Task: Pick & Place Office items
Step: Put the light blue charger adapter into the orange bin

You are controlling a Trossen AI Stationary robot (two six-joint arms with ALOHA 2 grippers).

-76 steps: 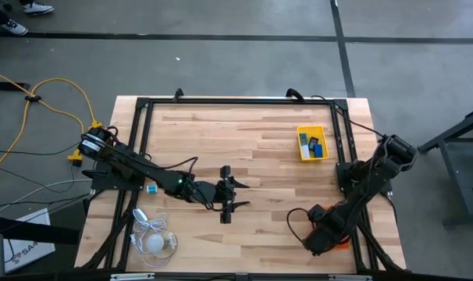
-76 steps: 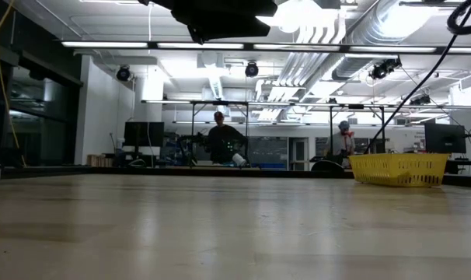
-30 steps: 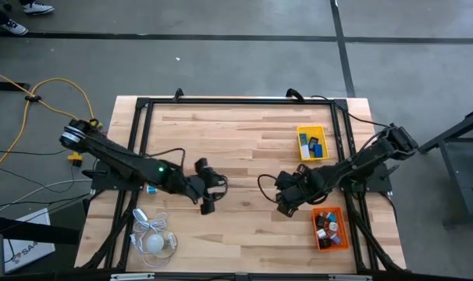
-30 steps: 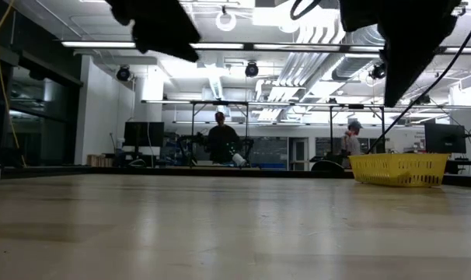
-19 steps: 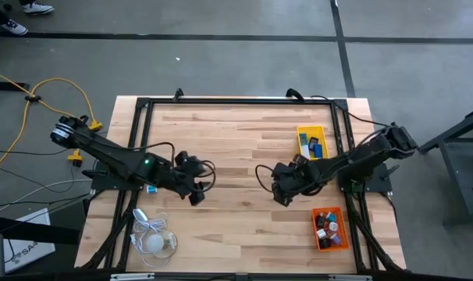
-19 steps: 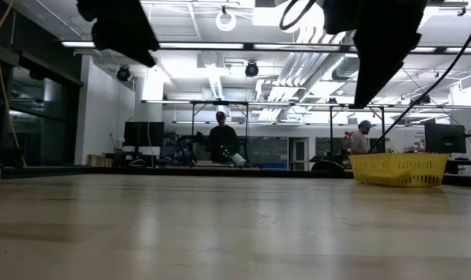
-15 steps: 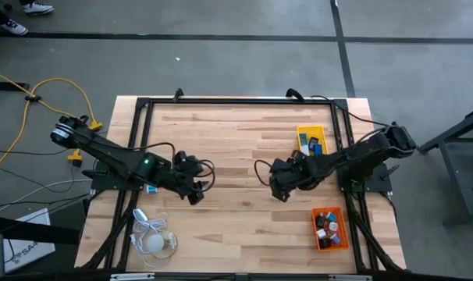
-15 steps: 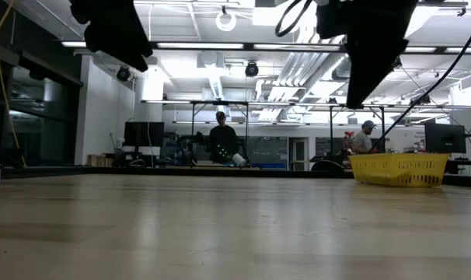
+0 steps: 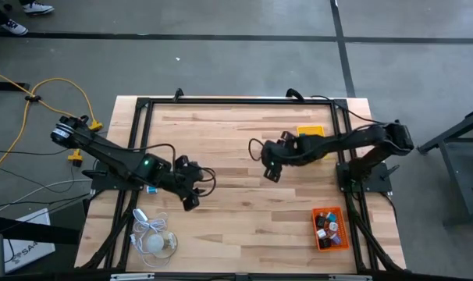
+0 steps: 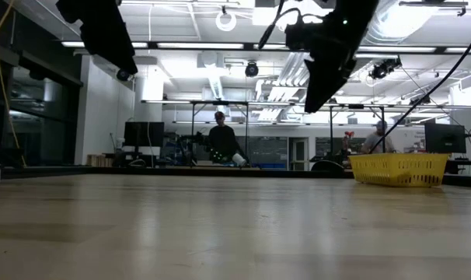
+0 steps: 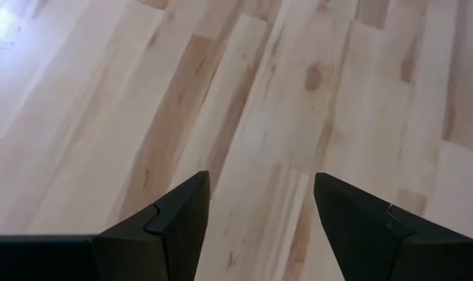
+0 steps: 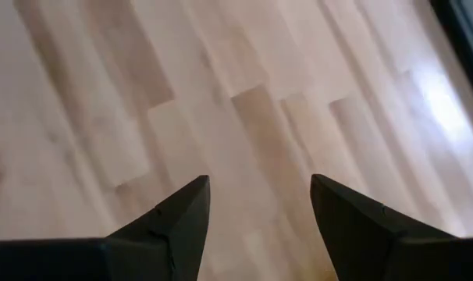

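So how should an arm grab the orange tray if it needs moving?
Grip a long side wall of the orange tray from straight above: it lies flat and open-topped, and its right wall looks free of the items inside.

Smooth pale wood table (image 9: 236,218); matt dark fingers (image 11: 178,226).

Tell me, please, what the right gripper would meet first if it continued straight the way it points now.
Probably only the bare wooden table. The right gripper is open and empty, and its wrist view shows nothing but planks ahead. In the high view it hangs over mid-table, clear of both trays.
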